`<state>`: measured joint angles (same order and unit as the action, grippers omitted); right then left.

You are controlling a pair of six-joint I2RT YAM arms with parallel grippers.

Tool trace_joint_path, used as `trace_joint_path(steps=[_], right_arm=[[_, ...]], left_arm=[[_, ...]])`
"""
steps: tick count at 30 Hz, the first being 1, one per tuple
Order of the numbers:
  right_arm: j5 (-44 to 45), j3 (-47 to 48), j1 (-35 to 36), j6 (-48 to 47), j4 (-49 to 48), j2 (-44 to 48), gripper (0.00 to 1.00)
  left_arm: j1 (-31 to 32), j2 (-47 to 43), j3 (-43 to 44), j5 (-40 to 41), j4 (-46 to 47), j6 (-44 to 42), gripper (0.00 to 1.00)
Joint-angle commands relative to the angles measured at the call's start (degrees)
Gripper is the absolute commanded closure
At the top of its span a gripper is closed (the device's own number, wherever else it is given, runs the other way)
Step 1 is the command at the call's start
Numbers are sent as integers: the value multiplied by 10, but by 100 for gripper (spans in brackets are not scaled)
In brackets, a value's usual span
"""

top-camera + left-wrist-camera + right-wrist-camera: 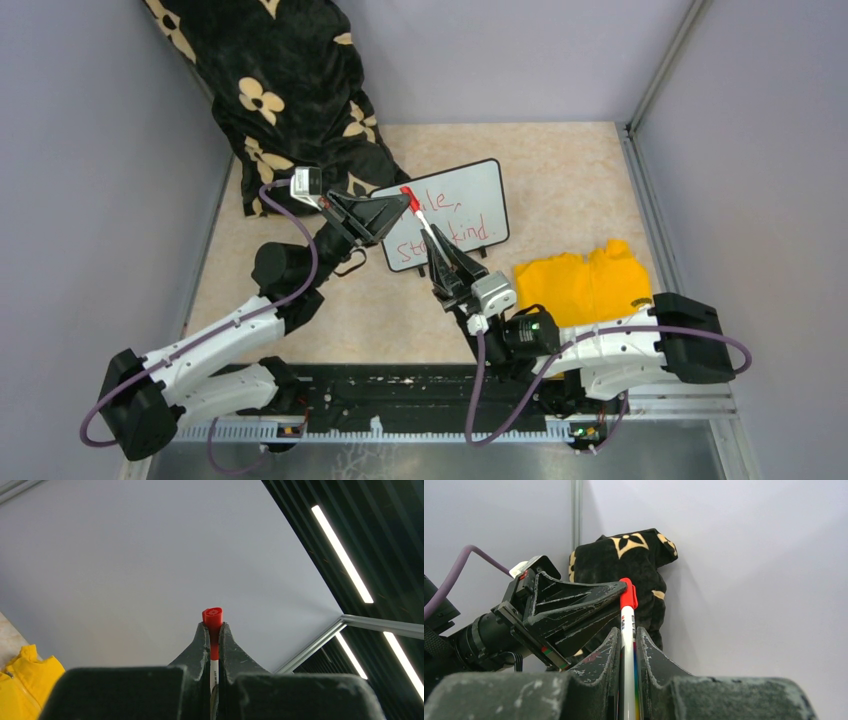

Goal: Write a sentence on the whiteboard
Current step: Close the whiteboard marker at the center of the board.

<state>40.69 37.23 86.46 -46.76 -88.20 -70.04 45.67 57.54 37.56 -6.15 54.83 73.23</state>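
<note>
Black-framed whiteboard [482, 185], red sentence [470, 236] partly hidden, left pincer [212, 631] clamped on red cap [213, 617], right pincer [626, 636] gripping marker [628, 650]

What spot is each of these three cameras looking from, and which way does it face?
Top: fixed overhead behind the bases, looking down on table, whiteboard, left arm, right arm.
Left wrist: looks along the left jaws, shut on the red cap, towards wall and ceiling lights.
Right wrist: looks along the right jaws, gripping the marker, towards the left jaws and black flowered cloth.
Shared: all three show the red cap; top and left wrist show the yellow cloth.
</note>
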Motion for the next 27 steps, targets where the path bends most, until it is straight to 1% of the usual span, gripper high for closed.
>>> trace_joint_path(steps=[1, 9, 20, 27], right_arm=[[15, 23, -6, 2, -43, 1, 100], [14, 30, -8, 1, -42, -3, 100], [12, 44, -8, -1, -35, -14, 100], [10, 52, -9, -15, -45, -15, 100]], left_arm=[[17, 1, 5, -72, 12, -16, 100], [37, 4, -1, -80, -1, -17, 100], [80, 15, 14, -85, -60, -54, 100], [91, 16, 10, -106, -62, -70, 100]])
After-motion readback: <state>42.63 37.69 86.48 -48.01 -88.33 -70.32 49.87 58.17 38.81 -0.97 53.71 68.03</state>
